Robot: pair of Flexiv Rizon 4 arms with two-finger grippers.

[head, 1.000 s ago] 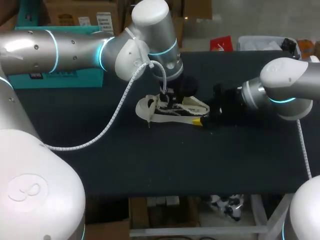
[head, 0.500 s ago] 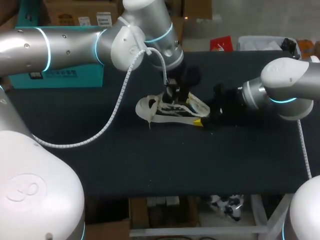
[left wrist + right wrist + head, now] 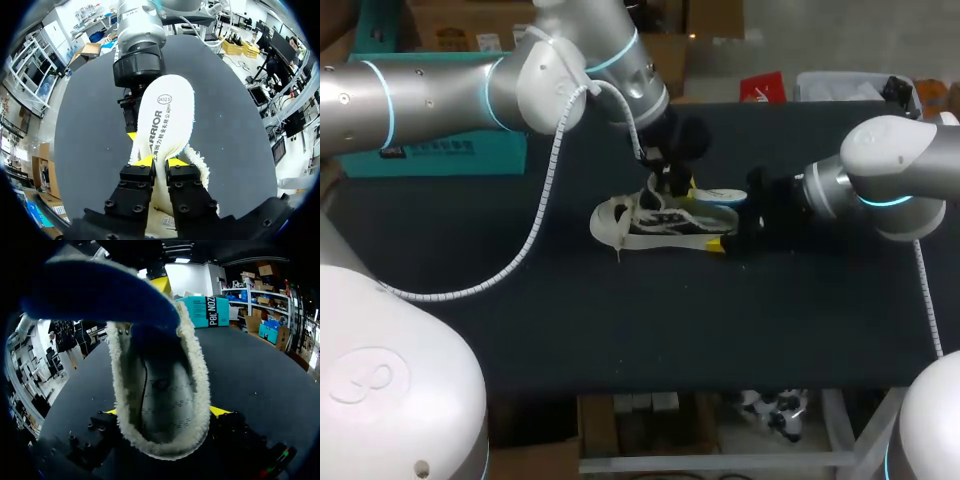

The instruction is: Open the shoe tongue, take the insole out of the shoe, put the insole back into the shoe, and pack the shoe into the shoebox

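Left jaws, seen from the head camera, hang above the shoe (image 3: 655,228) at mid tabletop (image 3: 620,330), narrowed on the lifted insole (image 3: 722,195) – the pinch itself is lost in dark hardware. At the heel the right jaws clasp the shoe, one yellow tip (image 3: 717,243) showing

Left wrist view: both tips (image 3: 144,161) nip the pale insole (image 3: 167,112), the shoe mostly hidden beneath

Right wrist view: the fleecy shoe (image 3: 160,390) fills the gap between the tips (image 3: 220,411) – the insole's blue underside (image 3: 100,295) hides all but one yellow tip of the left jaws
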